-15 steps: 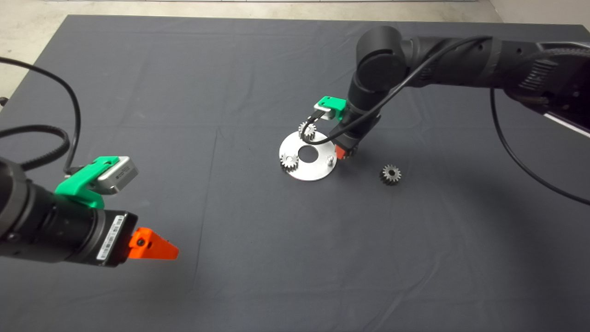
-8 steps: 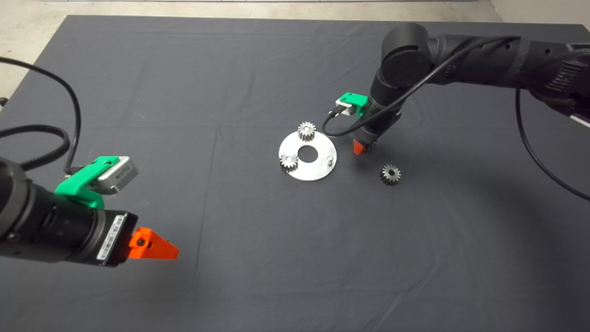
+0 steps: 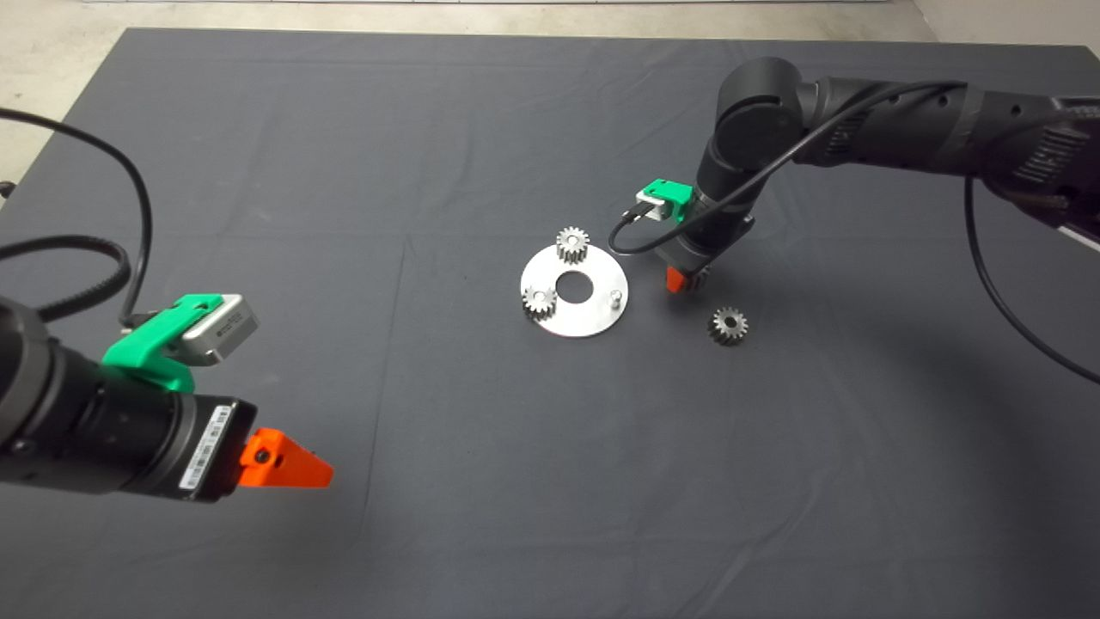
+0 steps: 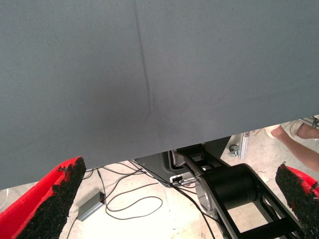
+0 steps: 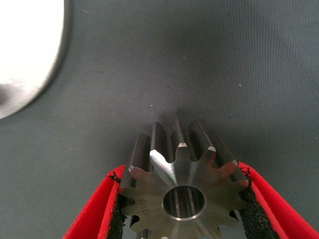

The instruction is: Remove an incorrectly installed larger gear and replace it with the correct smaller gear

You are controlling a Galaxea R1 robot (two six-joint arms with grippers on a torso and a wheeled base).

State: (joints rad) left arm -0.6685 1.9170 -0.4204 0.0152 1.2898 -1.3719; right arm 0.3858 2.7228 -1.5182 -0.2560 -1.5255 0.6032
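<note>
My right gripper (image 3: pixel 685 279) is shut on the larger gear (image 5: pixel 183 185), a shiny steel gear with long teeth held between both pads. It hangs low over the mat, just right of the round silver plate (image 3: pixel 593 320). The smaller gear (image 3: pixel 728 326), dark with a centre hole, lies flat on the mat a little to the right of and nearer than that gripper. Two light silver gears (image 3: pixel 571 244) (image 3: pixel 539 301) sit on the plate. A bare pin (image 3: pixel 615 297) stands on the plate's right side. My left gripper (image 3: pixel 288 460) waits open at the lower left.
The plate's edge (image 5: pixel 25 55) shows in the right wrist view, beside the held gear. The left wrist view looks past the mat's edge to the floor, with cables, a black stand (image 4: pixel 234 189) and a person's foot (image 4: pixel 294 130).
My right gripper has carried the larger gear from the plate's right side off to the right, then sunk slightly toward the mat. The pin it left now stands bare. The left arm stayed put.
</note>
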